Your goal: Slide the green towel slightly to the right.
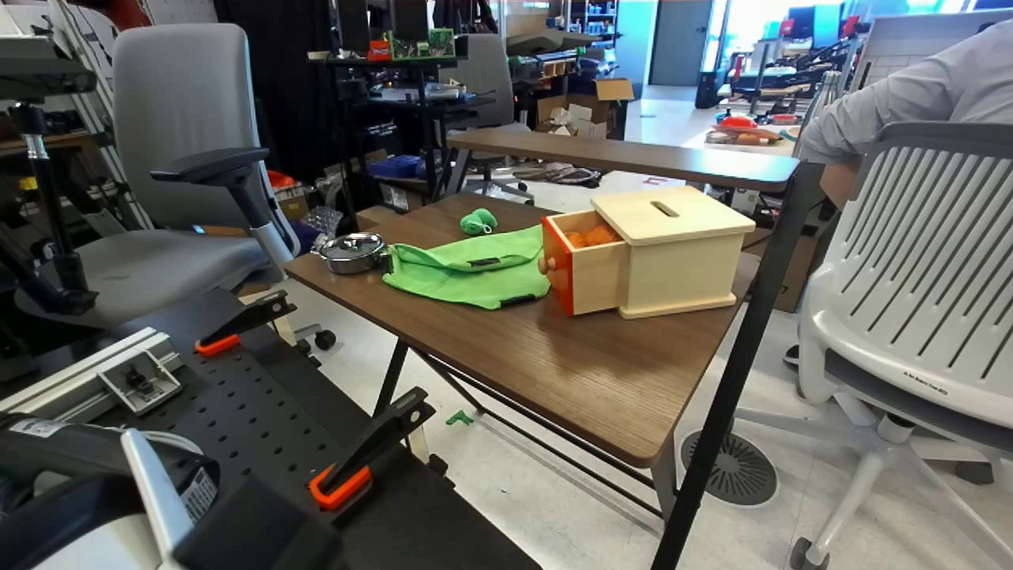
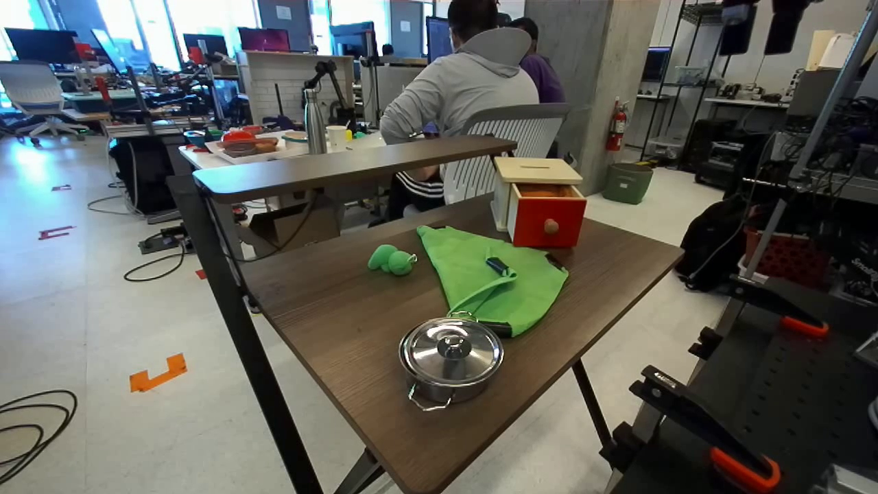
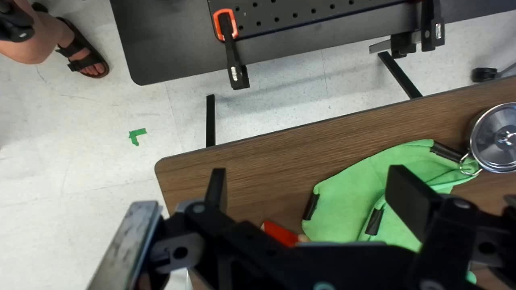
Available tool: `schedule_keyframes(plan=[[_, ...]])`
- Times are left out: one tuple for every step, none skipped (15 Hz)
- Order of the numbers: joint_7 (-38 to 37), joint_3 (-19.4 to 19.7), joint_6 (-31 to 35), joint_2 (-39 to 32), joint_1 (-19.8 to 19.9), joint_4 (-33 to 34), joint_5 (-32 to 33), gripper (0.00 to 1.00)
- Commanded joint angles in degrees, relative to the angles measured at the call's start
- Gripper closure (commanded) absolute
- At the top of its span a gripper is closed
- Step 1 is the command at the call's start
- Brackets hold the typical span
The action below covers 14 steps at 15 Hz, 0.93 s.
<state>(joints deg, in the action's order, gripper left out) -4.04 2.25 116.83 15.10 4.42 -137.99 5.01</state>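
The green towel (image 1: 467, 277) lies rumpled on the brown wooden table (image 1: 586, 380), with black patches on its edges. It also shows in an exterior view (image 2: 466, 257) and in the wrist view (image 3: 346, 197). It lies between the steel pot and the light wooden box with an orange-red drawer front. My gripper (image 3: 310, 179) is wide open in the wrist view, with nothing between its fingers. It is well above the table, and its right finger covers part of the towel. In an exterior view, part of the arm (image 1: 87, 491) shows at the lower left, beside the table.
A lidded pot (image 2: 453, 357) stands at one towel corner, its handle overlapping the cloth. The wooden box (image 1: 684, 261), drawer partly open, stands at the opposite end. A green plush toy (image 2: 392, 261) lies behind. A raised shelf (image 1: 617, 158) spans the table. Clamps (image 1: 340, 483) stick out from the black bench.
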Motion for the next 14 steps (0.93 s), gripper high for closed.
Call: schedule_keyframes(plan=[[-4.6, -2.9, 5.3, -4.0, -2.6, -0.1, -0.8, 0.0], [-6.6, -3.9, 7.1, -5.2, -3.3, -0.2, -0.8, 0.0], [-8.1, -4.5, 9.2, -6.7, -3.9, -0.2, -0.9, 0.0], [-10.3, -5.2, 11.8, -8.0, -4.4, -0.2, -0.8, 0.0], [-12.6, -5.7, 14.6, -9.8, -4.9, 0.1, -1.0, 0.0], [-14.9, -6.2, 17.2, -11.7, -5.3, 0.8, -0.7, 0.0], [-16.9, -6.5, 19.8, -13.5, -5.6, 1.3, -0.4, 0.0], [-19.5, -6.8, 23.9, -15.8, -5.9, 1.9, 0.4, 0.0], [-20.6, -6.8, 26.7, -18.0, -6.2, 2.8, 0.8, 0.0], [-21.5, -6.8, 29.1, -20.4, -6.6, 3.9, 1.1, 0.0], [-22.4, -6.5, 31.5, -22.5, -7.1, 4.8, 1.4, 0.0], [-22.4, -6.1, 33.4, -24.7, -7.6, 5.8, 1.4, 0.0], [-22.3, -5.7, 34.8, -26.5, -8.0, 6.8, 1.2, 0.0], [-21.8, -5.3, 35.8, -28.4, -8.5, 7.9, 1.0, 0.0]])
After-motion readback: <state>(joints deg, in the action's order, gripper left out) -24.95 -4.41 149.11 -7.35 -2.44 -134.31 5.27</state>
